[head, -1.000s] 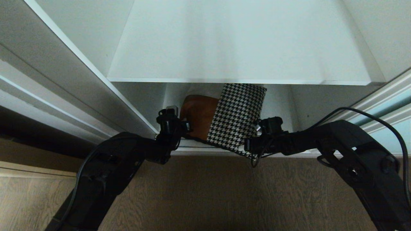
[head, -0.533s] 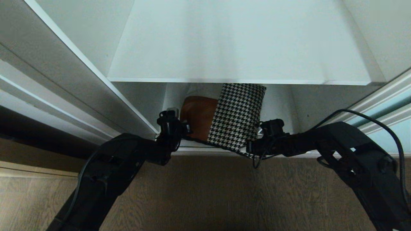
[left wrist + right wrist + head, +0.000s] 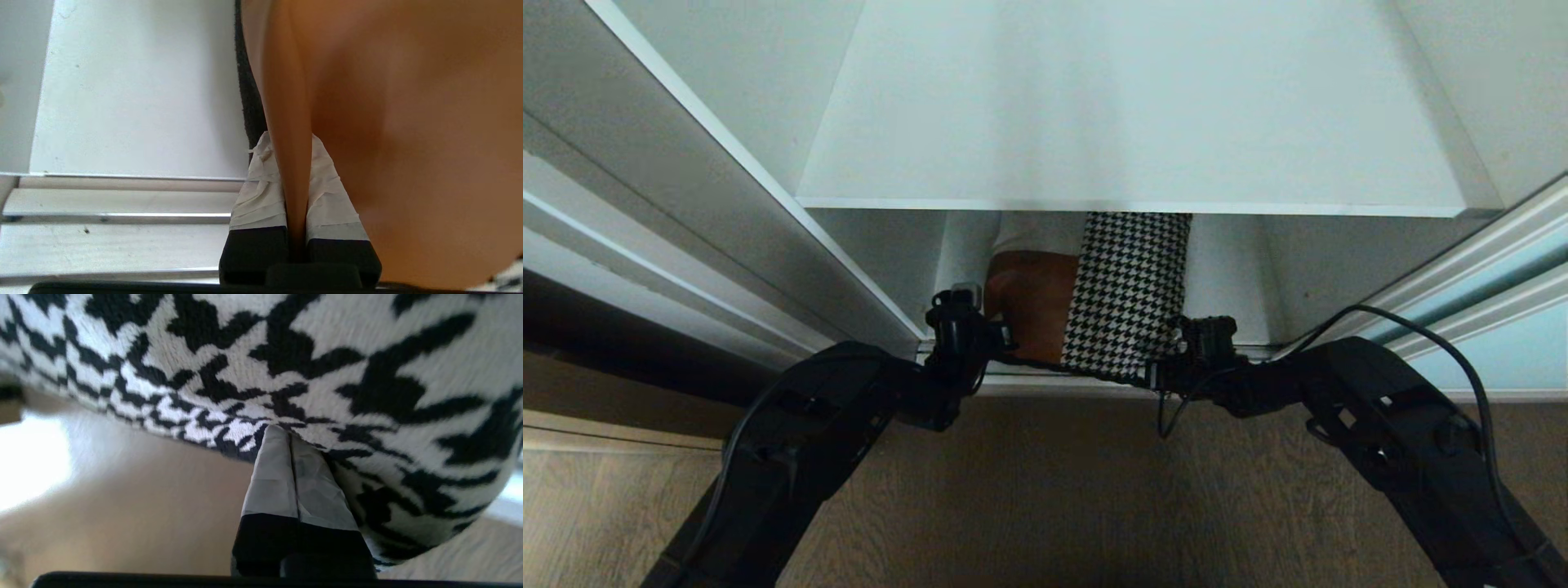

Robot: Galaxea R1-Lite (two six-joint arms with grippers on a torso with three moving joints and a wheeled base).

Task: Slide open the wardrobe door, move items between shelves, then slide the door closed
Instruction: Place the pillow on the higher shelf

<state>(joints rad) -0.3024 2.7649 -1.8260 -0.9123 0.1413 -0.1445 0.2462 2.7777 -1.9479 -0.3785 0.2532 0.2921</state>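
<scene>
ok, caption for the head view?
Both grippers, left and right, pinch the cushion under the upper shelf.

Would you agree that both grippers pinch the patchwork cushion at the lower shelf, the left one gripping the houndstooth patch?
Not quite. The left gripper is shut on the rust-brown patch of the cushion, as the left wrist view shows. The right gripper pinches the houndstooth edge. Both do hold it at the lower shelf.

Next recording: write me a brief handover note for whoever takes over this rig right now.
Left gripper: shut on the rust-brown edge of the square patchwork cushion.
Right gripper: shut on its houndstooth edge.
Cushion: at the front of the lower white shelf, under the wide upper white shelf.
Done: frosted aqua sliding door is open.
Left: place cushion on this lower shelf, release, close door.
</scene>
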